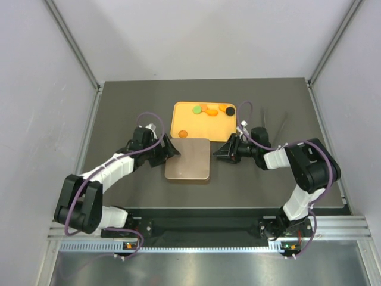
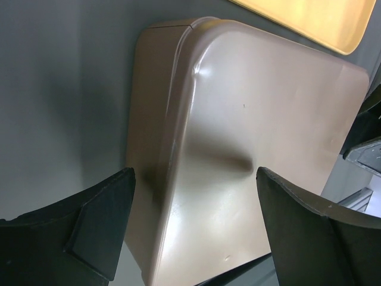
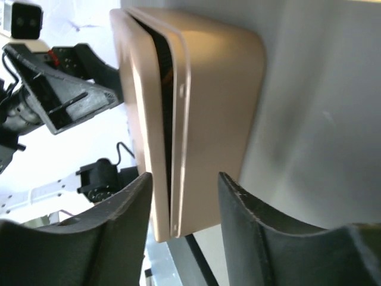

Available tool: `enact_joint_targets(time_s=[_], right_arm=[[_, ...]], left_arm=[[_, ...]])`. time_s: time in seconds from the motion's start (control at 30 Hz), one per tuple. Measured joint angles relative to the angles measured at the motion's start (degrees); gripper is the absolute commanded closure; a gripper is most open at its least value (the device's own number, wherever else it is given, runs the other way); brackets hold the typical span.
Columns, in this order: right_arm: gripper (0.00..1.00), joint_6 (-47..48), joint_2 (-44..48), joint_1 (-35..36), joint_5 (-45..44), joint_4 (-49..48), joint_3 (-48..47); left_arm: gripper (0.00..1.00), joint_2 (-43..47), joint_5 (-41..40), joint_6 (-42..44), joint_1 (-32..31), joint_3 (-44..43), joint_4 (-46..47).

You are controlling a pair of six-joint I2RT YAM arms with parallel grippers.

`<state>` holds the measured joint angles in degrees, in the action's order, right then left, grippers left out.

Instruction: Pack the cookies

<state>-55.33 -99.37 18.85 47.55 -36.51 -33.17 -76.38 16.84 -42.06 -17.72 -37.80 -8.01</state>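
Note:
A tan box [image 1: 187, 159] with its lid on lies mid-table. Behind it an orange tray [image 1: 178, 122] holds the cookies: a green one [image 1: 196, 109], orange ones [image 1: 209, 111], a black one [image 1: 230, 110] and a lone orange one [image 1: 183, 133]. My left gripper [image 1: 172, 151] is open at the box's left edge; in the left wrist view its jaws [image 2: 195, 179] stand wide over the lid [image 2: 250, 119]. My right gripper [image 1: 219, 151] is open at the right edge; its jaws [image 3: 184, 179] straddle the box's side [image 3: 220, 89], where a thin dark gap shows between lid and base.
The tray's corner shows in the left wrist view [image 2: 309, 18]. The left gripper shows across the box in the right wrist view [image 3: 65, 101]. Grey walls enclose the dark table on three sides.

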Motion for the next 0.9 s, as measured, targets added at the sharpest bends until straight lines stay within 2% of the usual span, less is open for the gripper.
enact_joint_targets(time_s=[0.2, 0.37, 0.6, 0.9], right_arm=[[0.29, 4.31, 4.00, -0.33, -3.10, 5.33, 0.00], [0.20, 8.70, 7.93, 0.87, -6.58, 10.73, -0.83], [0.18, 15.41, 8.52, 5.33, -13.40, 20.00, -6.78], [0.19, 18.75, 6.82, 7.87, -18.32, 24.04, -10.58]], left_arm=[[0.13, -0.35, -0.33, -0.02, -0.59, -0.02, 0.20], [0.13, -1.36, -1.05, -0.24, -1.16, -0.68, 0.26], [0.14, -3.08, -2.80, -0.24, -2.19, -2.97, -0.26], [0.14, -4.39, -4.52, 0.02, -3.19, -5.86, -1.95]])
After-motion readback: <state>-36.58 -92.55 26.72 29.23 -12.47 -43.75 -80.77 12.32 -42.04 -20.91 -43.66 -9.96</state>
